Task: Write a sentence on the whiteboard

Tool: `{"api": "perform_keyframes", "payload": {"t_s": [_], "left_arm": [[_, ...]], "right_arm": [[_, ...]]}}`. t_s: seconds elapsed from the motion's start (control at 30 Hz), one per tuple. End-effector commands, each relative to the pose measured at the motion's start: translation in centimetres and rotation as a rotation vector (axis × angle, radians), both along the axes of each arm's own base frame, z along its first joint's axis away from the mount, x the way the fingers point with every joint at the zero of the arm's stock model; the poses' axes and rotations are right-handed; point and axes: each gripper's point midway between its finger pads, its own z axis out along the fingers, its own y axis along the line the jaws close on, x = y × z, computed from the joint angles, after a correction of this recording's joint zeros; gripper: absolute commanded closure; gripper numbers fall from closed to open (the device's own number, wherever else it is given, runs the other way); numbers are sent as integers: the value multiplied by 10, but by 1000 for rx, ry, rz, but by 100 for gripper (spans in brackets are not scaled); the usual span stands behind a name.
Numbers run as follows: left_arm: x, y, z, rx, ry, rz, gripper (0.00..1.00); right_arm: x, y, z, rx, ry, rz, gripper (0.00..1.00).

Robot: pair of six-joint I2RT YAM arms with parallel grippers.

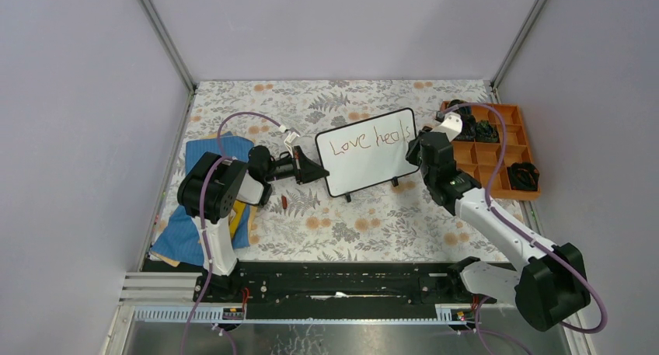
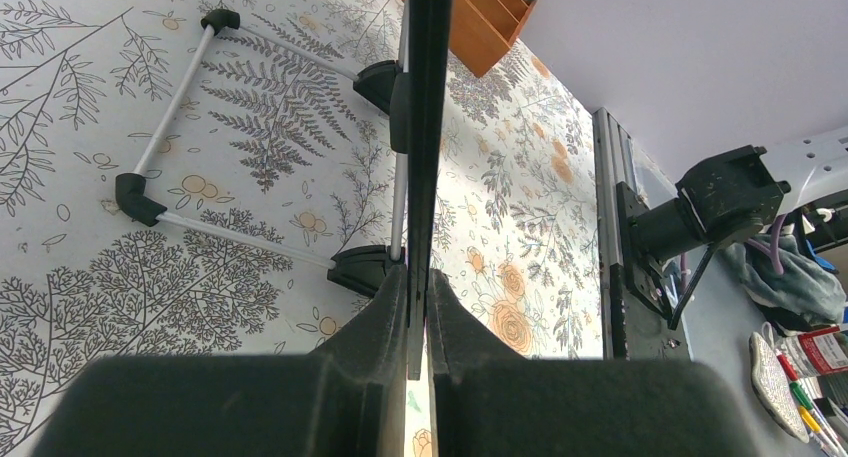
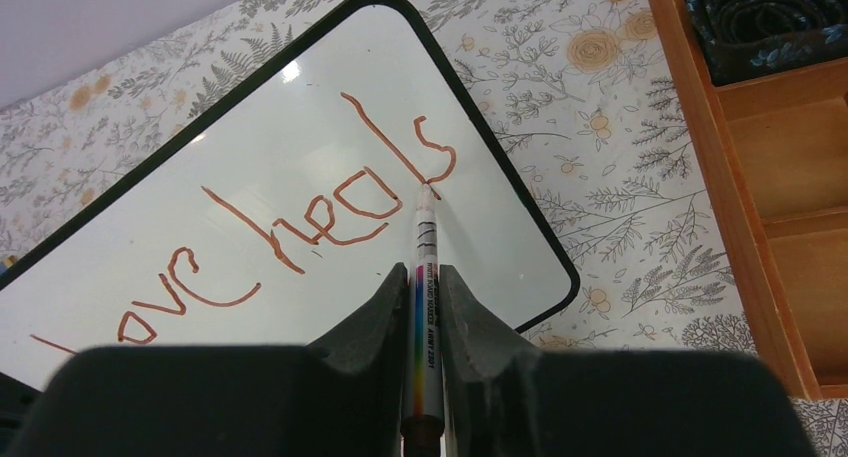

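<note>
Two arms meet at one whiteboard (image 1: 365, 159), which stands on its two small black feet (image 1: 395, 183) near the middle of the floral surface (image 1: 350, 231), a little toward 12 o'clock in the top view.

One line of red-brown handwriting crosses the board's upper half: the sentence (image 1: 368, 140) so far reads as two words, "Love heals".

At the board's 9 o'clock edge sits the left claw (image 1: 316, 169). Its wrist view shows the jaws closed to a sliver on the thin black frame, with the board seen edge-on between them.

At the 3 o'clock edge is the right claw (image 1: 416, 144). Its jaws are pinched on one marker (image 3: 426, 222), a white barrel with a rainbow stripe and small print too fine to read. The marker's tip rests against the white face at the lower end of the final "s".

One orange tray (image 1: 471, 151) lies at about 2 o'clock from the board, just beyond the right claw. It is divided into several compartments, and some hold dark items that cannot be identified.

One blue cloth (image 1: 180, 232) is bunched at 8 o'clock beneath the left arm, with something yellow showing in its folds.

One small reddish-brown piece (image 1: 284, 203) lies on the surface at the board's 8 o'clock, near the left claw but apart from it; it is too small to name.
</note>
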Motion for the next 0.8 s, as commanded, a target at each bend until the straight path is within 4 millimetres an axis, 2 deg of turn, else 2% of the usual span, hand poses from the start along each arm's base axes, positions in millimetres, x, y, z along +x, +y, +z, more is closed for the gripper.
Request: {"api": "perform_keyframes", "payload": {"t_s": [0.0,0.13,0.23,0.33,0.47,0.6,0.77], "left_arm": [[-4,-3,-10,26,44,-5,100],[-5,-3,-10,28,44,-5,100],[-5,-3,-11,30,43,-6,100],[-5,-3,-11,33,42,-5,100],[-5,-3,-12,39,42,-6,100],[-5,-3,-14,47,43,-7,100],[-6,-2,-17,53,50,-11,100]], "right_arm": [[-4,-3,37,52,-73,-11,100],[-20,-3,52,69,-98,24,100],[-34,5,65,63,-141,85,100],[-51,22,83,33,-202,168,100],[-76,56,96,5,-267,299,100],[-96,84,83,-52,-276,384,100],[-113,116,40,-85,-237,505,100]]}}
